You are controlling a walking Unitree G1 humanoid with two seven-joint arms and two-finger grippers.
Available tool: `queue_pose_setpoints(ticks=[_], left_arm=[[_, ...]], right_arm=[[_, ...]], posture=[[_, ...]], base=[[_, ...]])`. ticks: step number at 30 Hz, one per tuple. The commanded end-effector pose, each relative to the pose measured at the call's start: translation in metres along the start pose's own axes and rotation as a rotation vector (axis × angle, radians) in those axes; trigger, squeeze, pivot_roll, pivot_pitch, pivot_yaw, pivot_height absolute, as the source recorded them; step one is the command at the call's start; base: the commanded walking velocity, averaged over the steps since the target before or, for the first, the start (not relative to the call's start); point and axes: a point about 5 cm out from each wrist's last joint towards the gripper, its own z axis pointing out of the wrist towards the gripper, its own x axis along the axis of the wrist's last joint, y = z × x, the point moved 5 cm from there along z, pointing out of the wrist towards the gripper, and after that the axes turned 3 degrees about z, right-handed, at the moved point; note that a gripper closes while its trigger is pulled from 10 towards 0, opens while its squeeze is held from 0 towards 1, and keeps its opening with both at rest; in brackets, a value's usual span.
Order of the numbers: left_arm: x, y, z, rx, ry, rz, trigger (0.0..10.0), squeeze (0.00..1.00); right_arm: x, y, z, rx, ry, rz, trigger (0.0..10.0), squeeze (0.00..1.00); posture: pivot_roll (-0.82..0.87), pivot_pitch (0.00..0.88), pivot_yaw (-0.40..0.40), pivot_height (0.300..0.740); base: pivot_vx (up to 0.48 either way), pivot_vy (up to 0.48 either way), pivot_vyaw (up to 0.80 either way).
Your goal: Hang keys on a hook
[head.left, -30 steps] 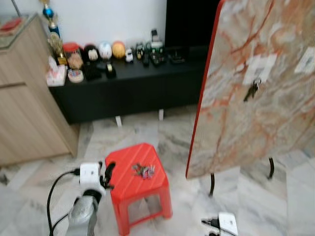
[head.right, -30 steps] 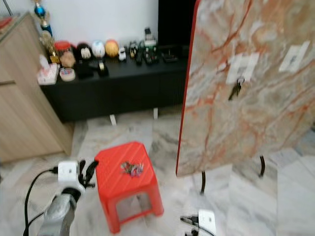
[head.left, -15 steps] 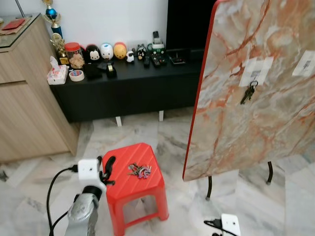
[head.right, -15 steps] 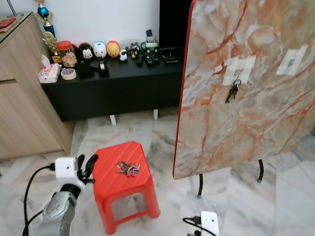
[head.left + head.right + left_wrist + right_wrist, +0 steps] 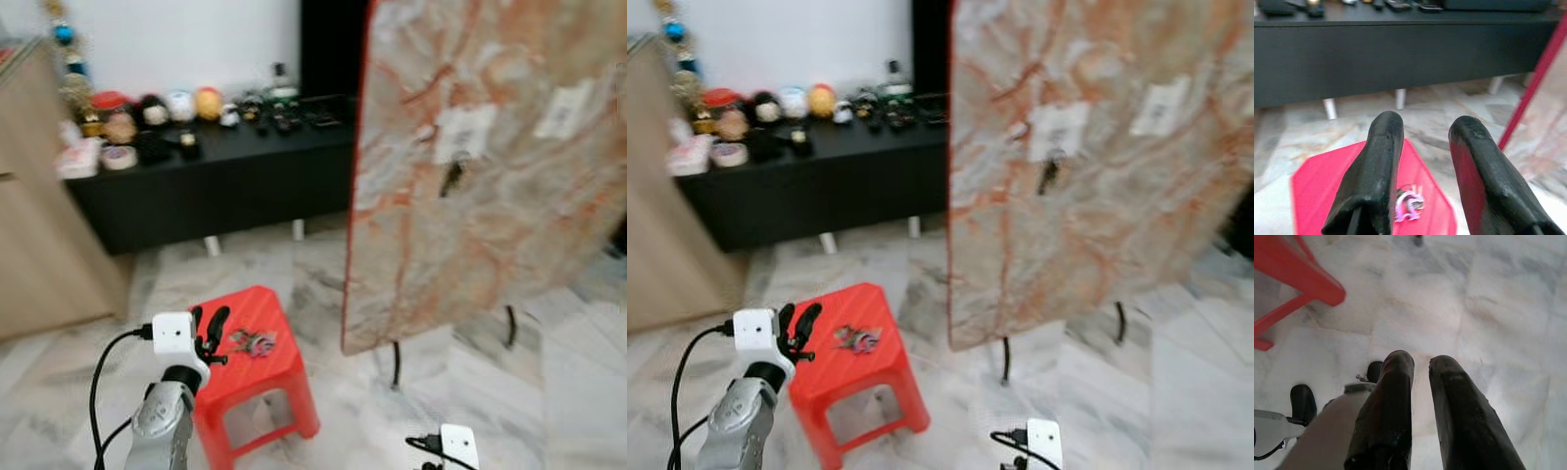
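keys (image 5: 253, 343) lie in a small bunch on top of a red stool (image 5: 279, 387), just ahead of the left gripper (image 5: 208, 330), whose fingers are spread and empty. right gripper (image 5: 1418, 382) hangs over marble floor (image 5: 1498, 308), fingers slightly parted. another key bunch (image 5: 452, 179) hangs on the blurred marbled board (image 5: 490, 245); its paper labels are unreadable.

The left arm was raised forward, its end effector (image 5: 210, 331) held with the two black fingers (image 5: 1376, 176) parted. The right arm hung low, its end effector (image 5: 1418, 377) pointing downward with fingers slightly apart, gripping nothing.
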Motion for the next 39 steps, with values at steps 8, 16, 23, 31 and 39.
queue_pose_setpoints(ticks=[8, 16, 23, 31, 39], left_arm=[[0.0009, -0.0048, -0.0005, 0.012, -0.008, 0.008, 10.0, 0.0], [0.0006, -0.0067, -0.0017, 0.024, -0.009, 0.003, 10.0, 0.0], [-0.0005, -0.0073, -0.0016, 0.031, -0.014, 0.0, 10.0, 0.0], [0.0008, -0.0076, -0.001, 0.032, -0.009, -0.004, 10.0, 0.0], [0.0015, -0.0082, -0.001, 0.032, -0.007, -0.006, 10.0, 0.0]], right_arm=[[0.001, -0.0021, 0.0, 0.009, 0.01, -0.003, 10.0, 0.0], [0.001, -0.0023, -0.0001, 0.01, 0.015, 0.002, 10.0, 0.0], [0.0016, -0.0026, 0.0, 0.01, 0.015, -0.002, 10.0, 0.0], [0.0021, -0.0025, 0.0001, 0.008, 0.015, 0.002, 10.0, 0.0], [0.0023, -0.0026, 0.0001, 0.008, 0.016, 0.004, 10.0, 0.0]], posture=[[0.03, 0.0, -0.015, 0.74], [0.04, 0.0, -0.015, 0.74], [0.03, 0.0, -0.017, 0.74], [0.04, 0.0, -0.019, 0.74], [0.04, 0.0, -0.019, 0.74]], base=[[0.0, -0.121, -0.44], [0.0, 0.0, 0.0], [0.072, 0.0, 0.0], [0.274, 0.0, 0.0], [0.304, 0.0, 0.0]])
